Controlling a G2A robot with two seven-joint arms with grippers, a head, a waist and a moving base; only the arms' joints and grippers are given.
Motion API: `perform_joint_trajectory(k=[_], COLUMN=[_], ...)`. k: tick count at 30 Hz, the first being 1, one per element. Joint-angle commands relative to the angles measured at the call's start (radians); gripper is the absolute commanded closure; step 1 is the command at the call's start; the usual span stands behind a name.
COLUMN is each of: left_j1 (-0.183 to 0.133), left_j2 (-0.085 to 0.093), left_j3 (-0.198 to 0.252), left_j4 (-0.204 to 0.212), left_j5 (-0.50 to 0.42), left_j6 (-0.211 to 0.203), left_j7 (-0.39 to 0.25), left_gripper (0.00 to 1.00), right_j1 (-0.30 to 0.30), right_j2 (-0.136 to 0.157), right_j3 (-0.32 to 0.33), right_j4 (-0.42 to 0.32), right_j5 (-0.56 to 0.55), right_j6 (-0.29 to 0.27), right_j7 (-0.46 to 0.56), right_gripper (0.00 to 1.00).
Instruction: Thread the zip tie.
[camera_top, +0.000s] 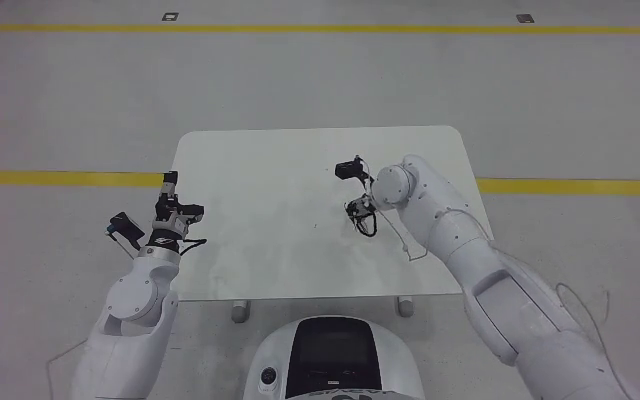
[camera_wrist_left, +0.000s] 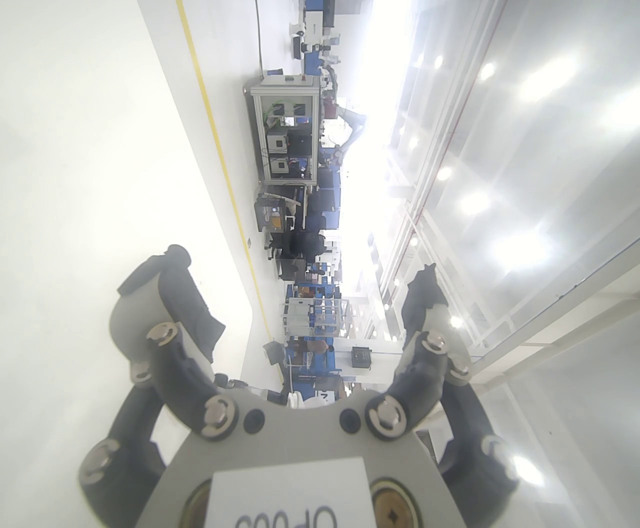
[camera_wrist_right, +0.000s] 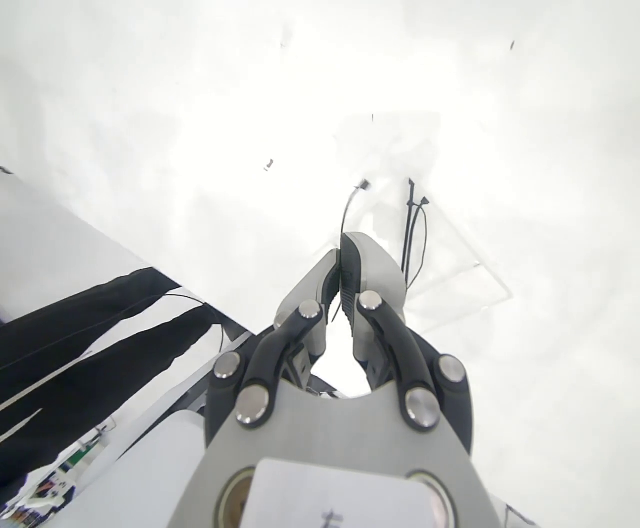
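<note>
Zip tie (camera_wrist_right: 347, 212) pinched in closed right gripper (camera_wrist_right: 341, 262), mid-frame in top view, head end poking past tips. Thin, light, springy, slick strap; prob. best gripped close to the end being fed. Left gripper (camera_wrist_left: 300, 275) spread wide, empty, at left edge of table (camera_top: 260, 170).

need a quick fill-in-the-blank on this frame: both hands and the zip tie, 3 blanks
1. The right hand is ___ on a black zip tie.
2. The left hand is open and holds ___.
3. The spare zip ties lie on a clear sheet on the ___ table.

Missing words: shut; nothing; white.
</note>
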Motion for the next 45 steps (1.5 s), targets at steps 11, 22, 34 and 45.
perform_joint_trajectory(k=[11,22,34,45], left_j1=[0.000,0.000,0.000,0.000], left_j2=[0.000,0.000,0.000,0.000], left_j3=[0.000,0.000,0.000,0.000], left_j4=[0.000,0.000,0.000,0.000], left_j5=[0.000,0.000,0.000,0.000], left_j6=[0.000,0.000,0.000,0.000], left_j7=[0.000,0.000,0.000,0.000], left_gripper=[0.00,0.00,0.00,0.00], right_j1=[-0.181,-0.219,-0.252,-0.332], right_j2=[0.090,0.086,0.072,0.075], right_j3=[0.210,0.242,0.253,0.259], right_j4=[-0.348,-0.376,-0.380,-0.447], right_j5=[0.156,0.293,0.492,0.470], right_j6=[-0.016,-0.003,-0.002,-0.145], right_j7=[0.062,-0.040,-0.143,-0.371], right_gripper=[1.00,1.00,1.00,1.00])
